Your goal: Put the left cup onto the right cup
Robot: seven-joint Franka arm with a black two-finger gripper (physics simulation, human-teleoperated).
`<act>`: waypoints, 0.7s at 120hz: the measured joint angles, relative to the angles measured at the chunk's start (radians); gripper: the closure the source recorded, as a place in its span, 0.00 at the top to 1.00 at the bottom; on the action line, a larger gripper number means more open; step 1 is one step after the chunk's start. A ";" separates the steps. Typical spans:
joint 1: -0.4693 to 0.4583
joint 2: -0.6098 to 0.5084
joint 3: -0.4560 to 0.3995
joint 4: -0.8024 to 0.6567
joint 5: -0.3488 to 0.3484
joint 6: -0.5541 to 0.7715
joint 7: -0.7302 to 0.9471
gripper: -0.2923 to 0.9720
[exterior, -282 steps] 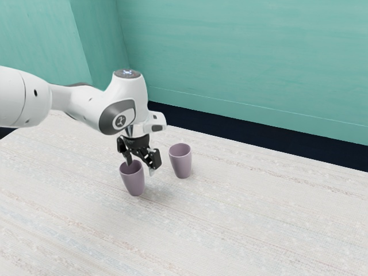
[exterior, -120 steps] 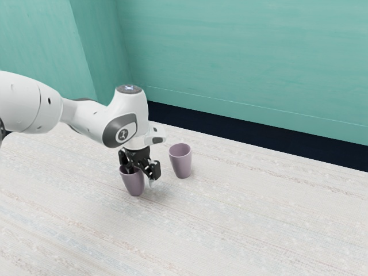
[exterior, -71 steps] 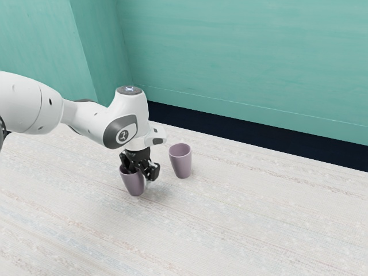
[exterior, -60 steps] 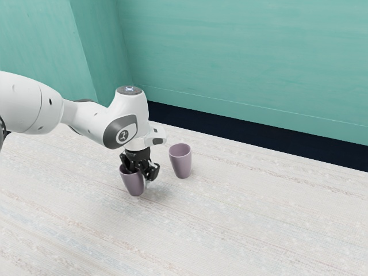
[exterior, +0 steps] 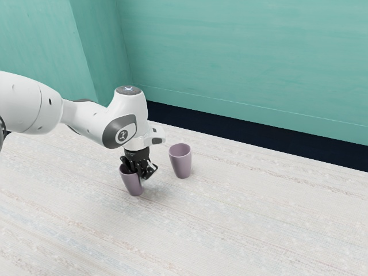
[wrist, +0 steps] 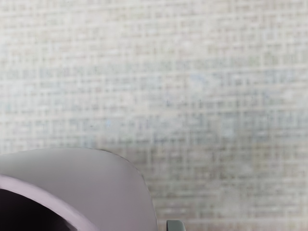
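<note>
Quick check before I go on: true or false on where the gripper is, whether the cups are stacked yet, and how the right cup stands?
1. The gripper is shut on the rim of the left cup. True.
2. The left cup already sits on the right cup. False: the two stand apart on the table, side by side.
3. The right cup lies on its side. False: it stands upright, mouth up.
4. Both cups are the same purple. True.
</note>
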 joint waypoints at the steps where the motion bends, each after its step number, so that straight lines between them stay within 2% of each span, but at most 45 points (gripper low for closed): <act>1: 0.000 0.000 0.000 0.000 0.000 0.000 0.000 0.18; 84: -0.001 -0.018 0.008 0.004 0.016 -0.033 -0.011 0.15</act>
